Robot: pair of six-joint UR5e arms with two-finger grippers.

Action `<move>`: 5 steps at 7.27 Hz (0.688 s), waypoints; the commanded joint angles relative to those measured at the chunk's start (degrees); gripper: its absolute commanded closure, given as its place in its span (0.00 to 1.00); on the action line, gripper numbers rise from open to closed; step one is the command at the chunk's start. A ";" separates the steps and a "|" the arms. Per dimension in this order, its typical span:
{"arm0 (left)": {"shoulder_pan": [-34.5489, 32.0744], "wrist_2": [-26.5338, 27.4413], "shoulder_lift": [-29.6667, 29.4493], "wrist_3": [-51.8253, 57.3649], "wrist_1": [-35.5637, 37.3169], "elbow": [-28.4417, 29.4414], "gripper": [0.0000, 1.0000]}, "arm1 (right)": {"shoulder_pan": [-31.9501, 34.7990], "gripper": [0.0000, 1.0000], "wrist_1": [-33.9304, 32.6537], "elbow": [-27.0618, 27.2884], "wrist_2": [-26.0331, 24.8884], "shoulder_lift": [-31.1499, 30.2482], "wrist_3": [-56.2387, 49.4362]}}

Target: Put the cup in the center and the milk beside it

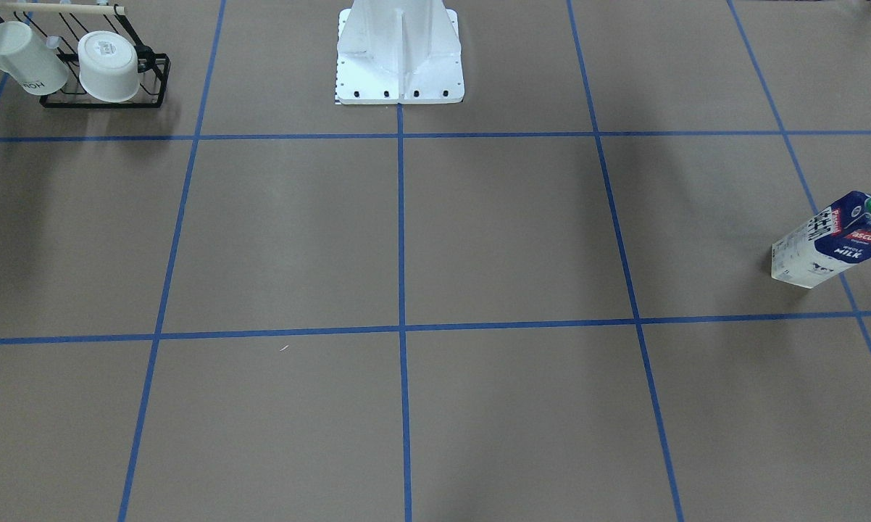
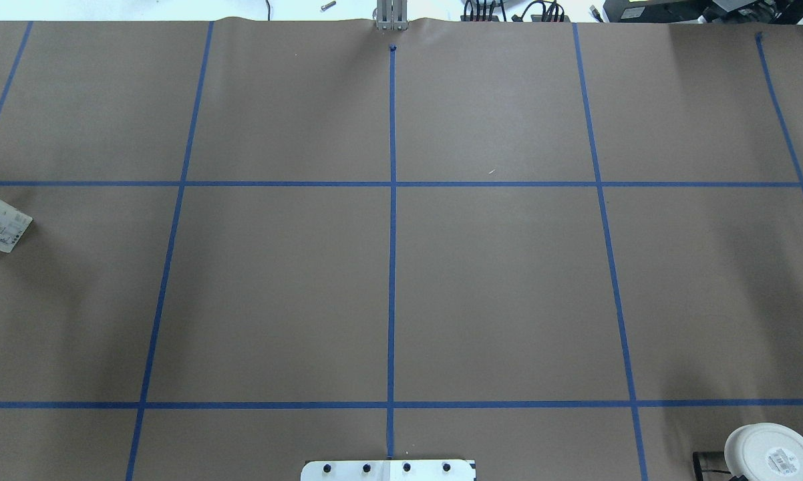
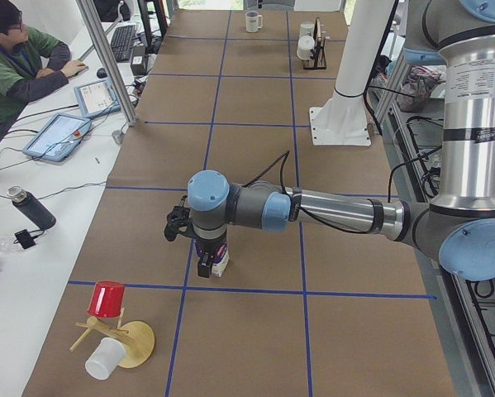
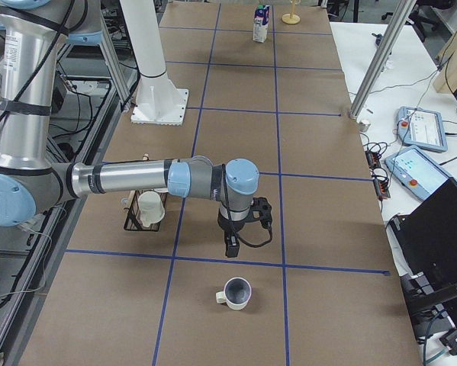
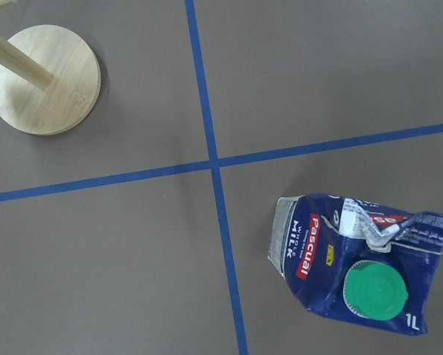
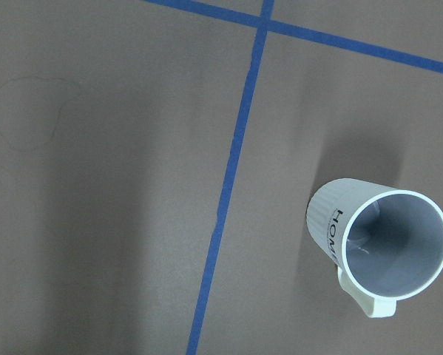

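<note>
The milk carton [image 1: 834, 239] stands upright at the right edge of the front-facing view, well apart from the desk's middle [image 1: 479, 232]; in the left side view the left tool [image 3: 207, 266] hangs close over it, and I cannot tell whether that tool is released or clenched; the cup [image 4: 236, 293] sits mouth up, low in the right side view, just below the right tool [image 4: 232, 245], whose state also cannot be told; a wire rack [image 4: 144, 213] holding white cups stands to the left.
</note>
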 commanded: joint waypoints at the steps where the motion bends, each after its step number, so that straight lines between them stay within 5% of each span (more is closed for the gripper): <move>1: 0.00 -0.09 0.00 0.00 -0.35 0.08 0.02 | 0.00 0.00 0.00 0.00 0.00 0.00 0.00; 5: 0.00 0.44 -0.52 0.09 -0.18 -2.72 0.02 | 0.00 0.00 0.00 0.35 -0.09 0.00 0.09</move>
